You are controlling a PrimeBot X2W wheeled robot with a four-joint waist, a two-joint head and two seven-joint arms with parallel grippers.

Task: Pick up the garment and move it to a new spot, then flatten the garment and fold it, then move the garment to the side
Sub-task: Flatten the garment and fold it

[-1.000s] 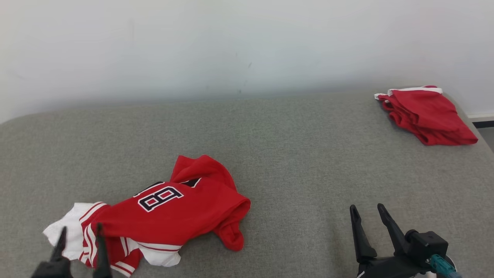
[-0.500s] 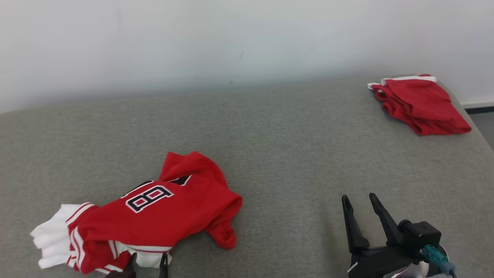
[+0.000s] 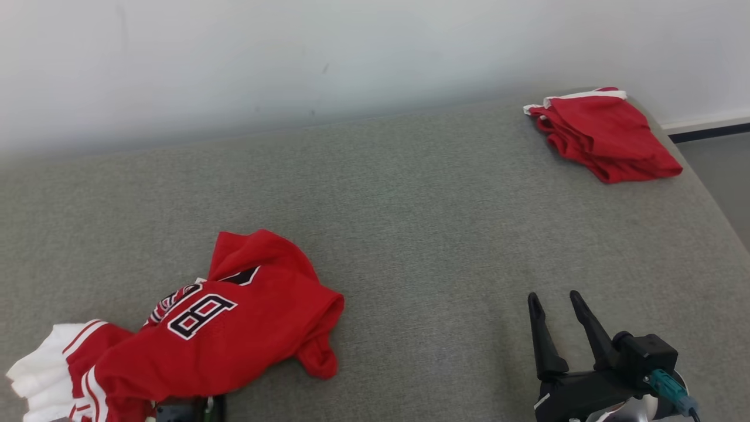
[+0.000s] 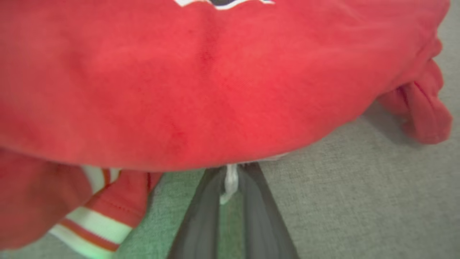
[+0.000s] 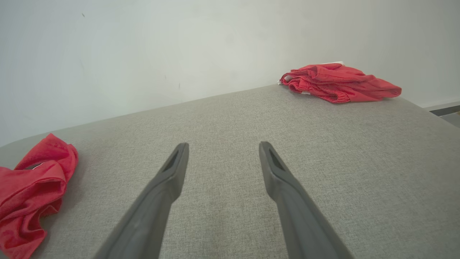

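- Near-left on the grey surface (image 3: 410, 223), the jersey (image 3: 222, 334) lies crumpled, with its near edge over the left gripper (image 3: 190, 409).
- A second ago the left gripper's fingers stood spread above the jersey's white end; half a second ago they sat at the near hem. Now they are tucked under the near edge.
- Left wrist view: left gripper (image 4: 229, 176) has its fingers drawn close, with a white strip of the jersey (image 4: 215, 90) pinched between them; the tips are hidden under red cloth.
- The head camera has shifted, so the whole scene sits differently in frame. More lettering shows above the "8" than before.
- Right gripper (image 3: 554, 298) is spread open over bare surface, holding nothing, as it was a second ago; same in its wrist view (image 5: 223, 145).
- A second red garment (image 3: 603, 135) lies bunched at the far right corner, well apart from the jersey. A pale wall (image 3: 293, 53) stands behind.
- Nothing lies between the two garments.
- The jersey's long axis runs left to right, its right end slightly farther away. The white striped end points left, and a red flap hangs at the near right.
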